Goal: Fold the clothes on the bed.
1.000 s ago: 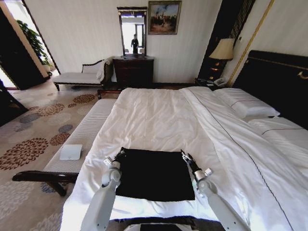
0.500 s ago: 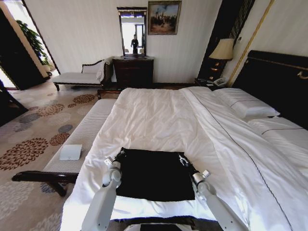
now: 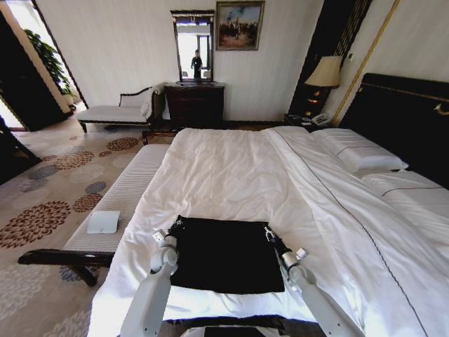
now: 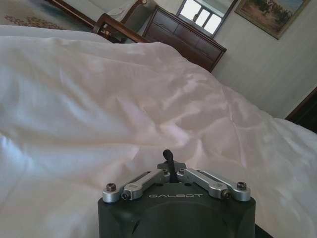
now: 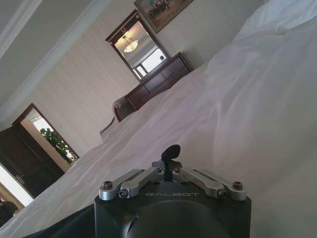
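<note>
The black T-shirt is laid flat near the long side edge of the bed closest to the robot, on the white duvet, as a roughly rectangular dark patch with no lettering to be seen; it is small against the mattress.

The left end effector is placed at the far left corner of the T-shirt, and the right end effector at its far right corner; both arms are reached forward from the bottom of the head view, one along each side edge of the garment. In the left wrist view, the fingers of the left end effector are seen drawn together into a single dark tip above the metal linkage, so it is closed; whether cloth is pinched between them cannot be told. In the right wrist view the right end effector is likewise seen closed, its dark tip pressed together, with a dark edge of the T-shirt visible beside the wrist housing; a grip on the fabric cannot be confirmed.

A pale upholstered bench is stood beside the bed on the robot's left, and a small white object is laid on it.
</note>
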Robot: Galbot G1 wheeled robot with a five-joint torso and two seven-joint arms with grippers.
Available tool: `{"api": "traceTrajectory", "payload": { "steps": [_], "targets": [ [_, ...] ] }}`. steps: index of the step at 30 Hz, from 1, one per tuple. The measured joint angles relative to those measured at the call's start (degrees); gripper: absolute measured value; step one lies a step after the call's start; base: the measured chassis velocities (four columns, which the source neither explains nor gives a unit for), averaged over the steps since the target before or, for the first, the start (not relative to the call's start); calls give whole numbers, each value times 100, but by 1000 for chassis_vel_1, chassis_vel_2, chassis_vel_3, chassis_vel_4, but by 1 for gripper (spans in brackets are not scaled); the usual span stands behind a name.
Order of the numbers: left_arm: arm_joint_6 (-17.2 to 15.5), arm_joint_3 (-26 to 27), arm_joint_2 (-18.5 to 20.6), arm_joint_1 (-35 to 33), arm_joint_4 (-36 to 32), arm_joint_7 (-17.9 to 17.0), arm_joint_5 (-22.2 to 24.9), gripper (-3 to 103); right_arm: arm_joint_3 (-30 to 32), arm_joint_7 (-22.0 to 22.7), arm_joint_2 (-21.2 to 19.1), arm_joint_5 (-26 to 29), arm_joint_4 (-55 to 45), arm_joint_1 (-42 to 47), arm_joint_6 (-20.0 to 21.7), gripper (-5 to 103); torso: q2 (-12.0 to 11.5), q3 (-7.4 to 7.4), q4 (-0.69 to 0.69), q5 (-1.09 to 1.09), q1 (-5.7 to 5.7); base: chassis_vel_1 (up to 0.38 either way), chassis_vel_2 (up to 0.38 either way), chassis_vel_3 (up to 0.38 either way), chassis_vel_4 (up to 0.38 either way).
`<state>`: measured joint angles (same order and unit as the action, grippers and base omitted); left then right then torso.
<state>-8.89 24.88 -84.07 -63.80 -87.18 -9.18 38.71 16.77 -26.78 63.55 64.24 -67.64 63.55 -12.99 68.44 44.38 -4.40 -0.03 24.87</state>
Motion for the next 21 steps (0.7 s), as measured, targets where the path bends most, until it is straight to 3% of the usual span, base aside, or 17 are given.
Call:
{"api": "traceTrajectory", "payload": {
  "steps": [6, 15, 21],
  "targets": [
    [3, 81, 13, -106, -313, -2, 60, 0, 185, 134, -67, 108, -613, 225, -277, 1, 0, 0, 0, -1, 0, 0, 0, 0, 0],
    [-7, 288, 208, -797, -2375, 4, 689, 0, 909, 389, -299, 534, -3103, 1412, -558, 1, 1, -1, 0, -1, -1, 0, 0, 0, 0],
    [-47, 472, 372, -1426, -3362, 52, 875, 0, 1273, 563, -192, 400, -4198, 1982, -619, 1, 1, -1, 0, -2, -1, 0, 0, 0, 0]
  ]
}}
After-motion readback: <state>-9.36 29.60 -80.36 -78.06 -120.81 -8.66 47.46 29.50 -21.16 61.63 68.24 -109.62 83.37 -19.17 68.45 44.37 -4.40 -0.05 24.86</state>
